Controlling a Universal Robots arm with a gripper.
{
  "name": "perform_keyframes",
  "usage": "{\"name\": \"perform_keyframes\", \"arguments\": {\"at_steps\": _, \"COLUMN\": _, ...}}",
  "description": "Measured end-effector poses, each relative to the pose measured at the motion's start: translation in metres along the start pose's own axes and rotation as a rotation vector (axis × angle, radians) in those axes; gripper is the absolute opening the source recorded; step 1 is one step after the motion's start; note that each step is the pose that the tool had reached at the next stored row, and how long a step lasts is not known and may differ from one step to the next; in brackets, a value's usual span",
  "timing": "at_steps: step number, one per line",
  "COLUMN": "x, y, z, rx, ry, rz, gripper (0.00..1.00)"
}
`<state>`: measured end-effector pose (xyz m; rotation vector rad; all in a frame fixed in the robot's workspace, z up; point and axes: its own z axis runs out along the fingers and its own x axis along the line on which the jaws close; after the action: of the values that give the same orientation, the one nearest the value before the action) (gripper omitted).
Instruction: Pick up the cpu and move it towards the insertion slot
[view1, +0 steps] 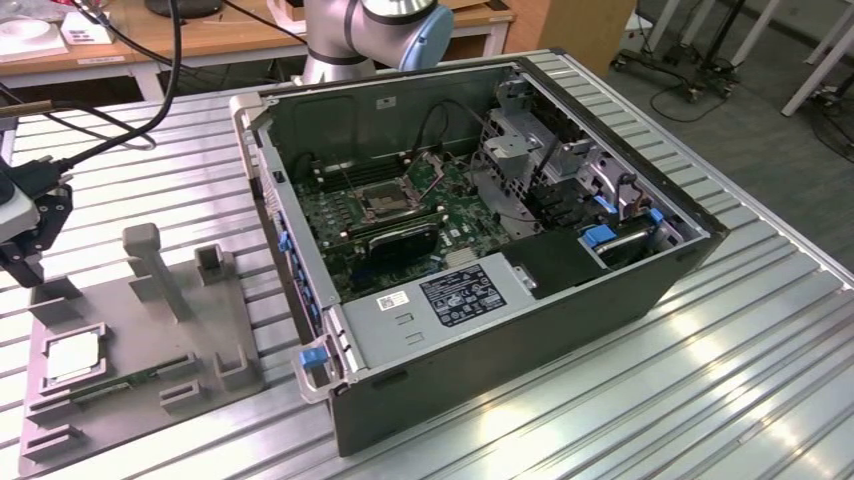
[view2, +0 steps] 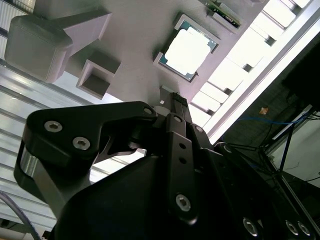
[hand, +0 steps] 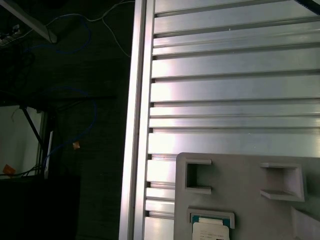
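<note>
Pick not yet made. cpu (view1: 74, 358) seated flat in a square nest of the grey fixture plate (view1: 134, 330), at the exterior view's left, well apart from the open computer case (view1: 534, 330). Also seen in both wrist views (view2: 187, 47) (hand: 211, 231), untouched, with nothing on top of it. Gripper (view1: 20, 265) hanging near the far edge of the plate, above and to one side of the chip, not in contact with it. Gripper opening: none, fully shut and empty; black linkage and screw heads in the second wrist view (view2: 172, 100). Insertion slot (view1: 387, 203) inside the case on the green board, lying unoccupied by the look of it. Judged remaining: approach, grasp, lift and the whole carry across to the case. Materials: chip thin, square, with a bright silvery lid, strongly reflective and set in a darker border. Plate matte grey, plastic-looking, with raised blocks, open square pockets and upright posts. Narrow green strip (view1: 127, 385) in a neighbouring recess. Table (view1: 667, 400) of ribbed aluminium slats, glossy with glare. Socket dark within a shiny metal frame. Case of dark sheet metal with blue clips.
</note>
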<state>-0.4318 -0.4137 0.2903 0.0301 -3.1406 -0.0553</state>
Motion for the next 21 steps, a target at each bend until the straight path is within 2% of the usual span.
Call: {"name": "perform_keyframes", "arguments": {"at_steps": 21, "x": 0.0000, "y": 0.0000, "z": 0.0002, "rx": 0.0001, "ry": 0.0001, "rz": 0.000, "gripper": 0.10}}
